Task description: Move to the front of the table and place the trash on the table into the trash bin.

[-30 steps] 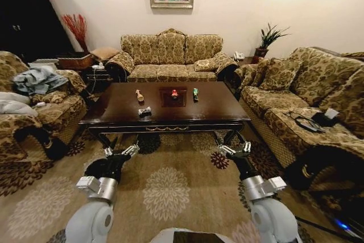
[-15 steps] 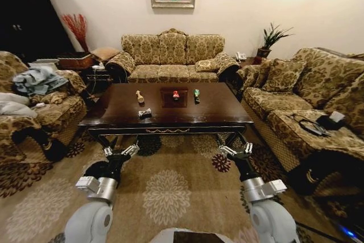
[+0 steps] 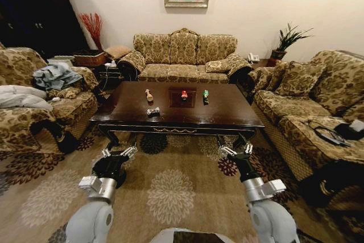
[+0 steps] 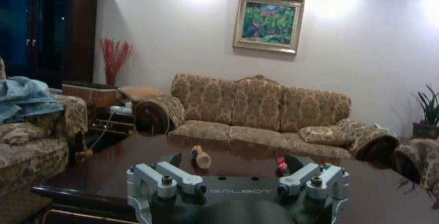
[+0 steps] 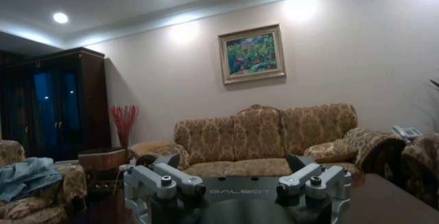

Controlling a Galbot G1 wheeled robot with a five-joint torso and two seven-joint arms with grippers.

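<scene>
Four trash pieces lie on the table [image 3: 227, 112]: tan bottle-shaped piece [image 3: 149, 95], green bottle [image 3: 205, 94], red piece [image 3: 184, 94] by its centre inlay, grey-black piece [image 3: 153, 111] near its front edge. Left gripper [image 3: 118, 153] and right gripper [image 3: 236, 151] hang before the table, jaws apart.

"GALBOT" was printed on the dark body of the left gripper [image 4: 237, 183], and the same word was spotted on the right gripper [image 5: 237, 183]. Nothing else readable was found.
</scene>
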